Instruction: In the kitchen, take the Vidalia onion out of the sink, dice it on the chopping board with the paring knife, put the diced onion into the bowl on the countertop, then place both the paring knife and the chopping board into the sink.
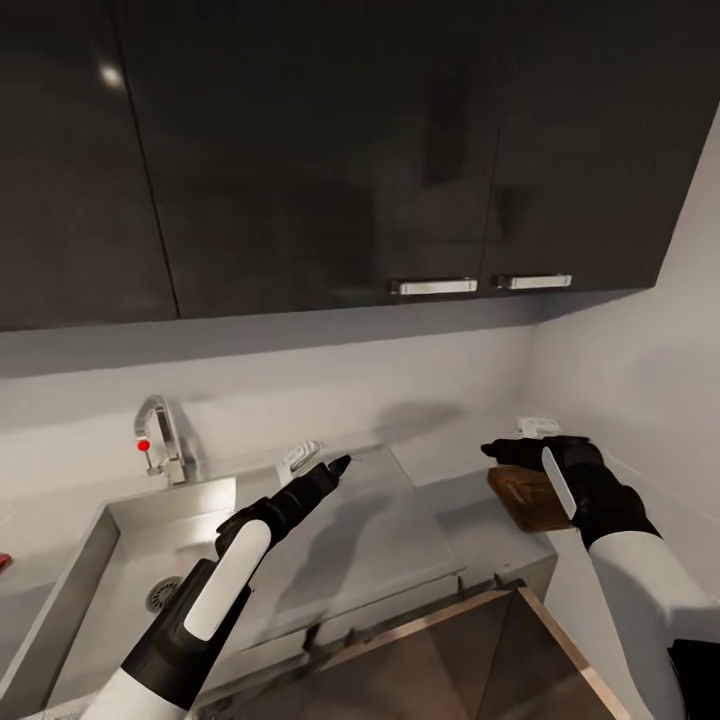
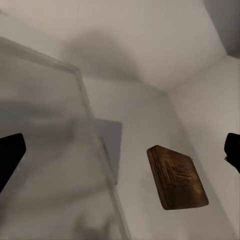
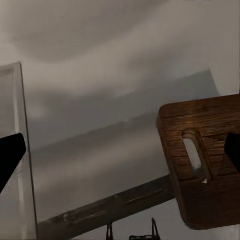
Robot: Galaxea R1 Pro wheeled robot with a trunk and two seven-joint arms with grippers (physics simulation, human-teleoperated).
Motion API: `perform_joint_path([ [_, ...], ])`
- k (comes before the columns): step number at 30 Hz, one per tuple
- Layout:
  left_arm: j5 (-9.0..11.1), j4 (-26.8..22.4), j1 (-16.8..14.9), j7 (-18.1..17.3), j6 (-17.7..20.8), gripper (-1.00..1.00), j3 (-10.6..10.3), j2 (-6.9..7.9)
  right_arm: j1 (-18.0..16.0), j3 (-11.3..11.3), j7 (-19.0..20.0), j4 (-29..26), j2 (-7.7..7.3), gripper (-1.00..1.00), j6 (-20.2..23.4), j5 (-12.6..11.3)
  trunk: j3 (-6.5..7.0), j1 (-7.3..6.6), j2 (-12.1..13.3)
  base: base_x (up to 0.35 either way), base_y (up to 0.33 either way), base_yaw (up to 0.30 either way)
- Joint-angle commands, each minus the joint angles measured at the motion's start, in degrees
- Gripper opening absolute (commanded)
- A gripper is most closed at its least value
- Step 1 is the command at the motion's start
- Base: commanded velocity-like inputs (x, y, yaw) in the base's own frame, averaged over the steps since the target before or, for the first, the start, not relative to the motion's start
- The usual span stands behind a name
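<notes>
The sink (image 1: pixel 110 540) lies at the left with its round drain (image 1: pixel 163 593) and a chrome tap with a red knob (image 1: pixel 158 445). My left gripper (image 1: pixel 335 468) hangs open over the countertop (image 1: pixel 400 530) just right of the basin. The dark brown chopping board (image 1: pixel 530 497) lies in the far right corner, and my right gripper (image 1: pixel 500 450) stands open by its left end. In the right wrist view the board (image 3: pixel 205 160) shows its handle slot between the open gripper (image 3: pixel 120 152). The left wrist view has the board (image 2: pixel 177 177) ahead of the open gripper (image 2: pixel 121 155). Onion, paring knife and bowl are out of view.
Dark wall cabinets (image 1: pixel 330 150) hang above the counter. White wall sockets (image 1: pixel 297 458) (image 1: pixel 535 427) sit on the backsplash. A white side wall (image 1: pixel 650 380) closes the right end. A dark panel with a metal edge (image 1: pixel 500 650) juts out below the counter front. Something small and red (image 1: pixel 3 560) shows at the left edge.
</notes>
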Motion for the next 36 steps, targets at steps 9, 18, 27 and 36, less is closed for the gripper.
perform_joint_path([
  [9,0.5,-0.4,0.0,0.4,-0.1,1.0,0.0,0.06,0.1,0.0,0.2,-0.1,-0.01,1.0,0.3,0.0,-0.03,0.02,0.0,0.047,-0.043,0.255],
  [18,0.5,-0.4,0.1,0.5,-0.2,1.0,0.0,-0.01,0.4,0.5,0.3,-0.4,-0.07,1.0,0.2,0.1,-0.03,0.02,0.0,0.259,-0.219,0.023],
  [27,0.5,-0.4,0.3,0.5,-0.3,1.0,0.0,-0.01,0.7,0.6,0.3,-0.6,-0.01,1.0,0.2,0.1,0.02,0.02,0.0,0.133,-0.08,0.06],
  [36,0.5,-0.5,0.3,0.5,-0.2,1.0,-0.1,-0.06,0.6,0.0,0.4,0.4,-1.06,1.0,0.0,0.1,0.05,0.02,0.0,0.006,-0.003,0.079],
])
